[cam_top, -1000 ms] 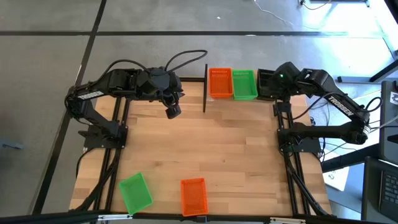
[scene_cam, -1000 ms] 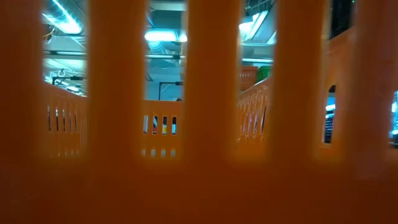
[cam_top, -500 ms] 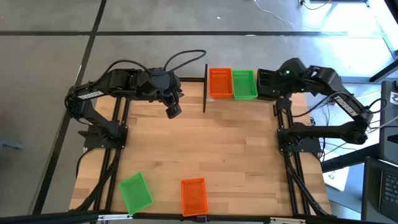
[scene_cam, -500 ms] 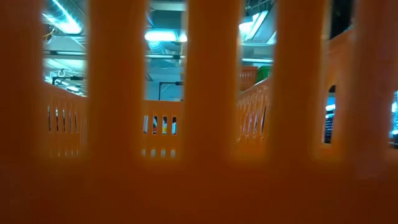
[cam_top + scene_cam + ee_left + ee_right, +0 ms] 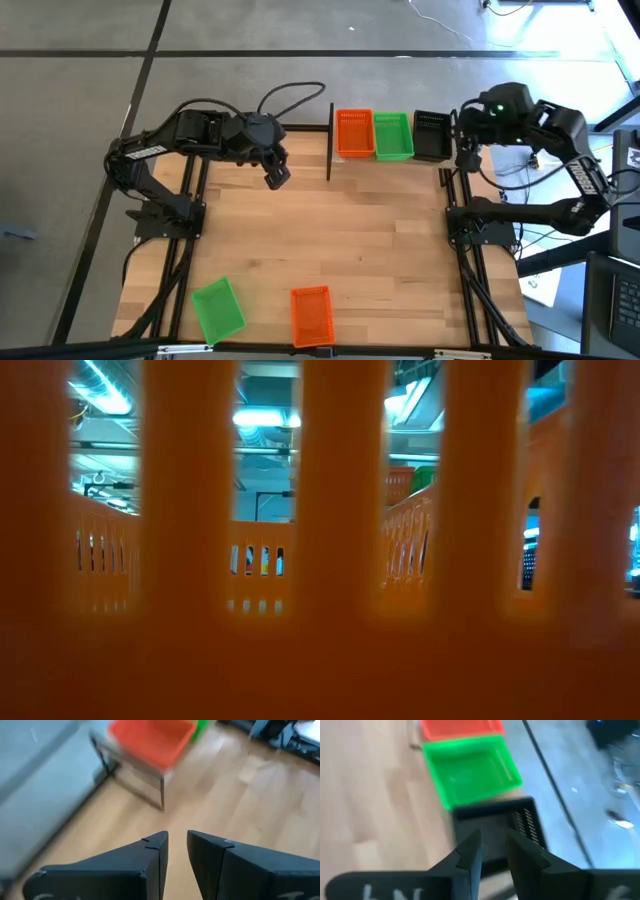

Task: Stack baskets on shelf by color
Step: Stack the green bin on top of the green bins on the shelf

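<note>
Two arms are sharing your wooden table (image 5: 330, 240), and both are sitting up near its far edge. Your shelf (image 5: 390, 158) is lying along that far edge with three baskets in a row on it: an orange basket (image 5: 354, 133) beside the black upright (image 5: 330, 140), a green basket (image 5: 393, 136) touching it in the middle, and a black basket (image 5: 431, 135) at the right end. Two more are waiting at the near edge, well apart from the shelf: a loose green basket (image 5: 217, 309), turned at an angle, and a loose orange basket (image 5: 311, 315), whose mesh wall is filling your low view. Your left gripper (image 5: 177, 851) is hovering over bare wood just left of the upright, its fingers nearly pressed together around nothing. Your right gripper (image 5: 494, 851) is hanging just beside the black basket's right end, fingers likewise narrowed to a thin gap and pinching nothing.
</note>
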Robot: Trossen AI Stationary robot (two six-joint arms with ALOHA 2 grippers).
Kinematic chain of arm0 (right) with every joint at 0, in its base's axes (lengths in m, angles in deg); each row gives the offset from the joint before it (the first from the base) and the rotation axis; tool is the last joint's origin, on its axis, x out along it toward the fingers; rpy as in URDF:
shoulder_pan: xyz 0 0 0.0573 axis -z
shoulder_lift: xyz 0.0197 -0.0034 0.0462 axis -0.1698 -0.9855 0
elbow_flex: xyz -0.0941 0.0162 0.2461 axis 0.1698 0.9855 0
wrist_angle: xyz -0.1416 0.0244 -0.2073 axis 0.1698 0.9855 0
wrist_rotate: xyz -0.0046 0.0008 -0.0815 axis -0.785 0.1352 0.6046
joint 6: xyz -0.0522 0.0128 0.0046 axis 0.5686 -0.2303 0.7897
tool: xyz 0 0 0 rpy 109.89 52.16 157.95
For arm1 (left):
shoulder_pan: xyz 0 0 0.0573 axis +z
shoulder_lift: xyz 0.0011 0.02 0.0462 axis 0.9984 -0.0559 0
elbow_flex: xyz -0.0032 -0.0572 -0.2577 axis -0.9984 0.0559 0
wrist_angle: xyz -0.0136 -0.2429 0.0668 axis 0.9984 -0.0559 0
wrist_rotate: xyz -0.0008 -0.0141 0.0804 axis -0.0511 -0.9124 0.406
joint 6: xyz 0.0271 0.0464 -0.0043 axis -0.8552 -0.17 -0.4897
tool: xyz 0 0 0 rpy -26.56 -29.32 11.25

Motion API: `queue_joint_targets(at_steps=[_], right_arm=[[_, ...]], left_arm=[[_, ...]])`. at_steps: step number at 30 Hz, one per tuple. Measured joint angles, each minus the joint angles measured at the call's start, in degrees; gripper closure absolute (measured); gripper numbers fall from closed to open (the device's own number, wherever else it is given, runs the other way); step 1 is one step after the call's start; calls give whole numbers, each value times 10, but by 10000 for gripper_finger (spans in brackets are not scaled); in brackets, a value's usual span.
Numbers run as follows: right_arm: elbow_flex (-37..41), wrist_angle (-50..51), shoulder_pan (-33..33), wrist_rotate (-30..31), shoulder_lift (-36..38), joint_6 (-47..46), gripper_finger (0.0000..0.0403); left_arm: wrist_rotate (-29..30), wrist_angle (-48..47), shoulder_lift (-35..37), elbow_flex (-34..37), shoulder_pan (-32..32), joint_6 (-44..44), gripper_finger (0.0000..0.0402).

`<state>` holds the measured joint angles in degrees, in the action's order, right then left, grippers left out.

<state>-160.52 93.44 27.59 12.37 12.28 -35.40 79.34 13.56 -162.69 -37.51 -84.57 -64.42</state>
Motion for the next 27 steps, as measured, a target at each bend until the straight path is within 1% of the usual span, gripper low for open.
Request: queue_joint_targets(at_steps=[4,6,8,13,15,17,19,21,22,25,27], right_arm=[[-3,0,0,-99,14,-4,316],[-3,-1,0,-149,20,6,316],[-3,-1,0,-189,24,8,316],[-3,-4,0,-255,26,9,316],[-3,-4,0,-295,27,17,316],[-3,-4,0,-345,27,44,316],[-3,-4,0,-396,27,76,316],[-3,-5,0,-432,26,104,316],[-3,-6,0,-441,26,113,316],[-3,-12,0,-443,25,113,316],[-3,-12,0,-443,25,113,316]], left_arm=[[-55,-119,0,1,-15,153,337],[-72,-163,-2,12,-35,220,337],[-102,-177,-7,31,-58,283,337],[-183,-181,-5,86,-110,408,337],[-224,-179,-7,113,-136,441,337],[-253,-178,-6,141,-160,469,337],[-264,-177,-6,170,-184,494,337],[-265,-175,-6,198,-207,515,337],[-267,-172,-6,211,-219,522,337],[-270,-154,-6,254,-255,528,337],[-268,-139,-6,279,-281,515,337]])
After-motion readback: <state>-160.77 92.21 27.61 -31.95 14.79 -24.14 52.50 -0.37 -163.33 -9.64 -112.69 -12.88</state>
